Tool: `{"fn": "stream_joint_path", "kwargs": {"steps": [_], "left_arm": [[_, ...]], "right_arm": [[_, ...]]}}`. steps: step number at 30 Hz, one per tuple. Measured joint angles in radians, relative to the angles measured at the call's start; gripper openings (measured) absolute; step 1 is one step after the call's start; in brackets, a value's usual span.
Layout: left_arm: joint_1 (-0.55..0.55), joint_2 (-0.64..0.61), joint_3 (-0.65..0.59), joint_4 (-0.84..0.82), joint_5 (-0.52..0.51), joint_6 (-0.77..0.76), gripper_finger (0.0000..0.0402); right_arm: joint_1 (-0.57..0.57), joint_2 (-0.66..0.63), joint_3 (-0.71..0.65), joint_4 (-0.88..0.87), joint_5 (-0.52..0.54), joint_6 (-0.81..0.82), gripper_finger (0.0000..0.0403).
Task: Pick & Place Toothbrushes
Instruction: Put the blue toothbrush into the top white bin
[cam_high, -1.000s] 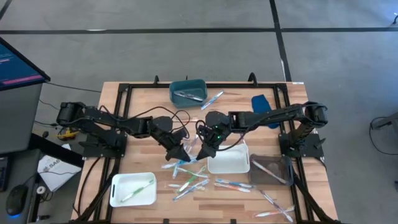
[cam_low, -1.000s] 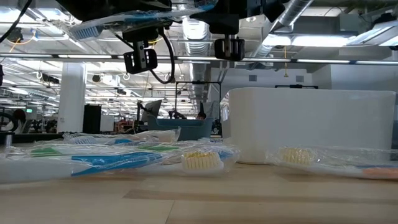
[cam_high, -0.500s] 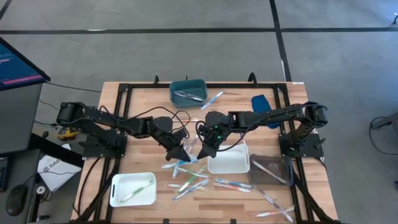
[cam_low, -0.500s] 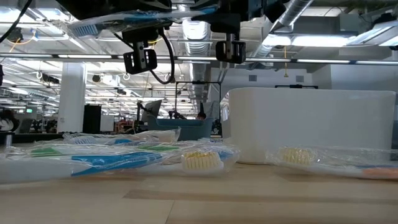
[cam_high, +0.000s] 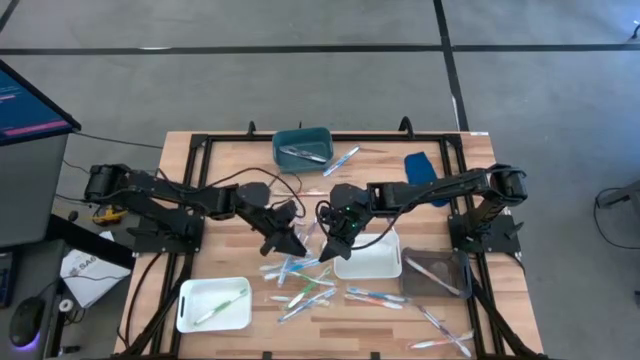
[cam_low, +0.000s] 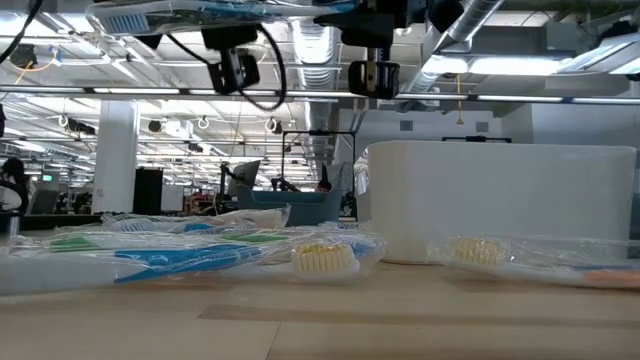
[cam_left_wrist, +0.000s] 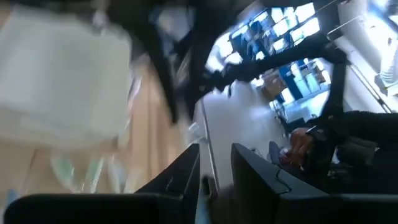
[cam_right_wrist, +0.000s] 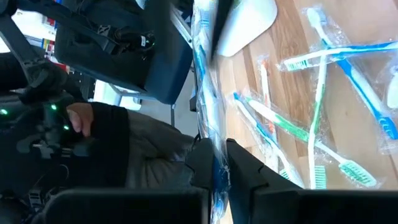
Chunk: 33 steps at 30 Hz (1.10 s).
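Observation:
A wrapped toothbrush (cam_low: 200, 12) with a blue-and-white bristle head hangs level, high above the table, between my two grippers. My right gripper (cam_high: 335, 235) is shut on its handle end (cam_right_wrist: 210, 146). My left gripper (cam_high: 298, 243) stands at its bristle end, and its fingers (cam_left_wrist: 249, 177) show a narrow gap. Below them several wrapped toothbrushes (cam_high: 305, 285), green, blue and pink, lie flat on the wooden table. My left gripper has its fingers a little apart around the toothbrush's bristle end; whether they touch the wrapper, I cannot tell. My right gripper pinches the wrapped handle end (cam_right_wrist: 210, 146) between its two fingers. The toothbrush runs on past the fingertips toward the left gripper, lifted clear of the table.
A white bin (cam_high: 368, 262) stands just right of the grippers and a teal bin (cam_high: 302, 148) at the far edge. A white tray (cam_high: 190, 308) holds one green toothbrush at the near left. A dark clear tray (cam_high: 437, 272) and loose toothbrushes lie near right.
My left gripper has gone up. The toothbrush's bristle end has risen with it and stays roughly level. My right gripper has kept its place.

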Motion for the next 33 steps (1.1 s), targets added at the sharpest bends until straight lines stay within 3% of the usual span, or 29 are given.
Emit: {"fn": "stream_joint_path", "kwargs": {"steps": [6, 16, 22, 27, 33], "left_arm": [[0.028, -0.113, 0.0, 0.005, -0.1, 0.068, 0.0085], [0.079, -0.198, 0.0, 0.015, -0.239, 0.076, 0.0085], [0.059, -0.185, 0.0, 0.051, -0.339, 0.061, 0.0085], [0.046, -0.186, 0.0, 0.081, -0.49, 0.036, 0.0085], [0.033, -0.186, 0.0, 0.149, -0.63, -0.014, 0.0085]], "right_arm": [[0.015, -0.05, 0.0, -0.074, 0.058, -0.065, 0.0014], [0.041, -0.299, 0.0, -0.556, 0.282, -0.215, 0.0014], [0.102, -0.388, 0.0, -0.768, 0.328, -0.355, 0.0014], [0.121, -0.424, -0.052, -0.808, 0.331, -0.522, 0.0014], [0.099, -0.458, -0.139, -0.801, 0.406, -0.66, 0.0014]]}}
